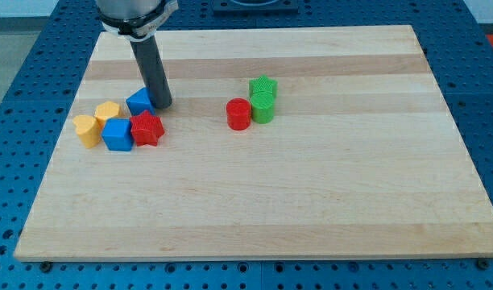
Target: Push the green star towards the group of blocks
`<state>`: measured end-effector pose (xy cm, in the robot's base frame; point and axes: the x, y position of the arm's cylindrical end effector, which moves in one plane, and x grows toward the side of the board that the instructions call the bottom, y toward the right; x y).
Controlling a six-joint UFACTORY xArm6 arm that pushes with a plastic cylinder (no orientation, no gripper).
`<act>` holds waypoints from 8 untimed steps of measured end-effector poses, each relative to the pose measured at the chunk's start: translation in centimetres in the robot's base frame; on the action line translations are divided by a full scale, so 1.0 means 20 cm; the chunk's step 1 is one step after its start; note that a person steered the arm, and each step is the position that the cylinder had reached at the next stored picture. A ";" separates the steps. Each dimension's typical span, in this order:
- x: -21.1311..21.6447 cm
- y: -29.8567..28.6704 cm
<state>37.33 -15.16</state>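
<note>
The wooden board [254, 201] is lying on a blue perforated table [37, 48], and its near part, at the view's bottom, is carrying nothing. Going farther, a group of five blocks is sitting at the view's left. The blue cube [117, 134] is sitting nearest, with the red star [147, 127] touching it at about 2 o'clock and a yellow block [87, 130] just beside it at 9 o'clock. A second yellow block [108, 112], of hexagon-like shape, is sitting at 12 o'clock from the blue cube, and a blue block [138, 101], whose shape I cannot tell well, is sitting at 12 o'clock from the red star. My tip [162, 105] is standing at 3 o'clock from this blue block, touching it or almost touching it, and at about 1 o'clock from the red star. The rod has no jaws, so nothing is being held; it is only standing upright on the board. Well apart, at 3 o'clock from my tip, three more blocks are sitting together: a red cylinder [239, 113], a green cylinder [263, 106] touching it at 3 o'clock, and the green star [263, 85] just behind the green cylinder at 12 o'clock. The green star is staying far from the group at the view's left.
</note>
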 end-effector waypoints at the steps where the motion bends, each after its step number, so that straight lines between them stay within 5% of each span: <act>1: -0.13 0.17; 5: -0.22 1.15; 8: -0.20 1.14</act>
<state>33.26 7.60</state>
